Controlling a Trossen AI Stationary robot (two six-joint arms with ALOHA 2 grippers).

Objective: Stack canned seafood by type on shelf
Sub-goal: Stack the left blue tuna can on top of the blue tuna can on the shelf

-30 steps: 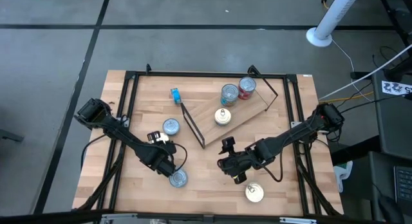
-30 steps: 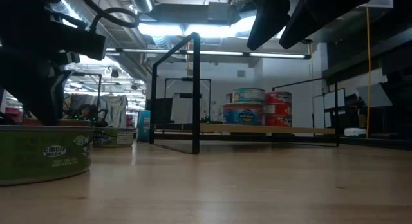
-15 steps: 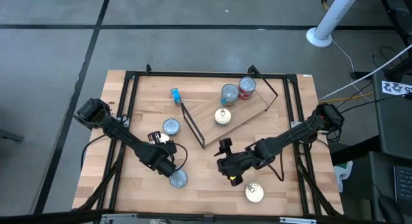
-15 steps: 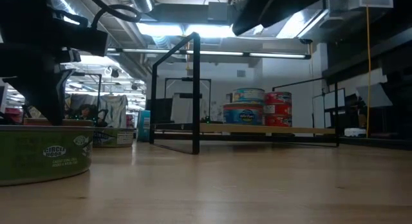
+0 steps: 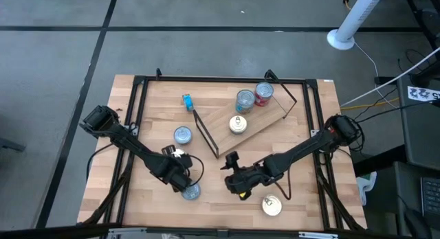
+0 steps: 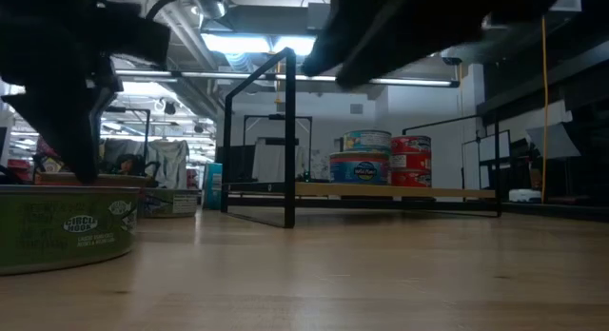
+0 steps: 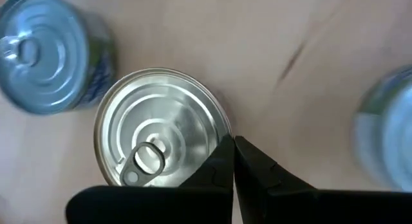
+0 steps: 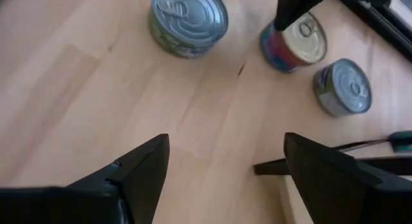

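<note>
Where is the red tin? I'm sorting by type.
High view: the red tin stands on the shelf toward its right end, touching a blue tin.

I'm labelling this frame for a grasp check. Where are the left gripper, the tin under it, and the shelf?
left gripper point(image 7: 233, 161), left wrist view, where the shut fingertips meet.
tin point(image 7: 161, 134), left wrist view, middle of its silver lid.
shelf point(image 5: 265, 115), high view, bare wood of the board.

Left tool point(image 7: 233, 161) closed, right tool point(image 8: 222, 161) agape

Grey floor point(image 5: 55, 53) with dark seams; white post point(image 5: 354, 19) upper right; ceiling strip lights point(image 6: 257, 44).
</note>
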